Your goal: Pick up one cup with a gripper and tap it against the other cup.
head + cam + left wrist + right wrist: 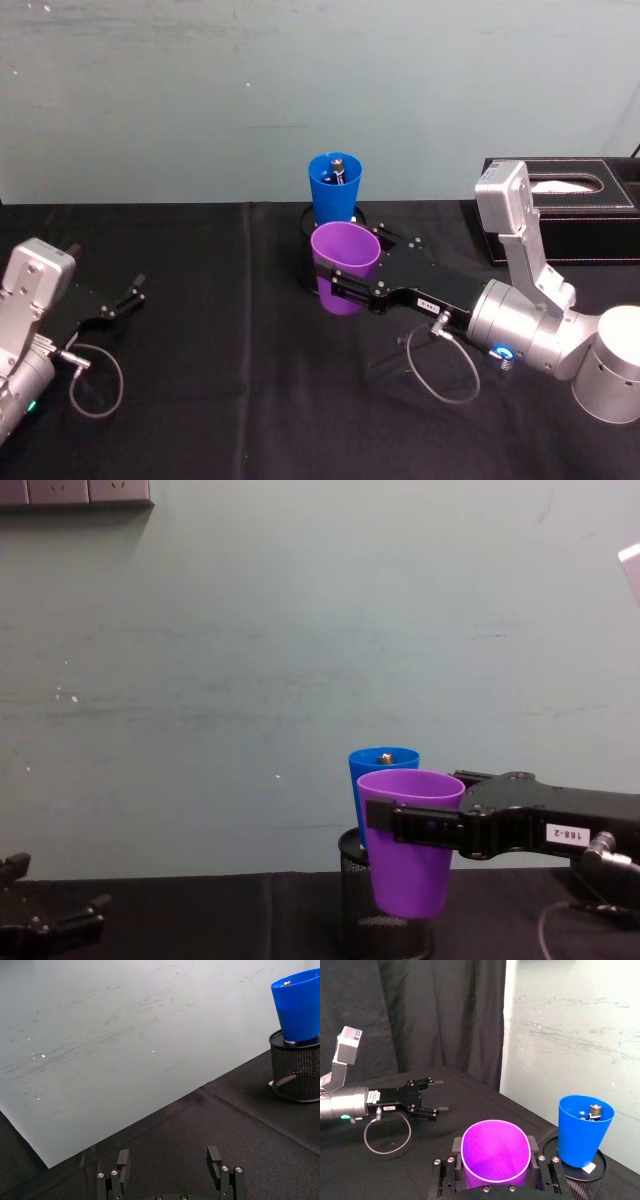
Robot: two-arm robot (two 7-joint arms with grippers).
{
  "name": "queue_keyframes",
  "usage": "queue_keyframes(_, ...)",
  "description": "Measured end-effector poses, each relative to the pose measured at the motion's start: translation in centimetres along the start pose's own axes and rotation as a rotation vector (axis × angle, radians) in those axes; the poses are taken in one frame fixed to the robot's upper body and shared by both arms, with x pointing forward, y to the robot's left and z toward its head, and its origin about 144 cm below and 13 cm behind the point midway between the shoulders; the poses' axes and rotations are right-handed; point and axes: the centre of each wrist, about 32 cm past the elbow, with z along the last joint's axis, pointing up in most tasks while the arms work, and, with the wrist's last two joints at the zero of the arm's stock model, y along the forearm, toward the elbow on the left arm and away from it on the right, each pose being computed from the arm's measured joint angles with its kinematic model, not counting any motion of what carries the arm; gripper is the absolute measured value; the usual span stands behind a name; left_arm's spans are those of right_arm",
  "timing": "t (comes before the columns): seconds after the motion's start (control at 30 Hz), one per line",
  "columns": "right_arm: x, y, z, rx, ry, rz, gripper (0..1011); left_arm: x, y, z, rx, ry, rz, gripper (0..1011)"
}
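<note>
Near the middle of the black table (200, 380), the right gripper (358, 272) is clamped on the purple cup (345, 250), holding it upright just in front of the blue cup (334, 190), which sits on an upturned mesh pen holder (296, 1072). Whether the cups touch is unclear. The left gripper (125, 295) rests far left, fingers apart.

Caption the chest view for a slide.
Right tool grips the purple cup just in front of the blue cup, which sits on an upturned mesh holder; left tool idle.
</note>
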Motion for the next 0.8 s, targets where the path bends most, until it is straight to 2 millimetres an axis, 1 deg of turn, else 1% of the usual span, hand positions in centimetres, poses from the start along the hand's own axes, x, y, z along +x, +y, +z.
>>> queue_keyframes(0.8,0.00,0.00,0.00,0.000,0.000,0.000,739,0.00,0.00,0.00,0.000,0.000,0.000,1000)
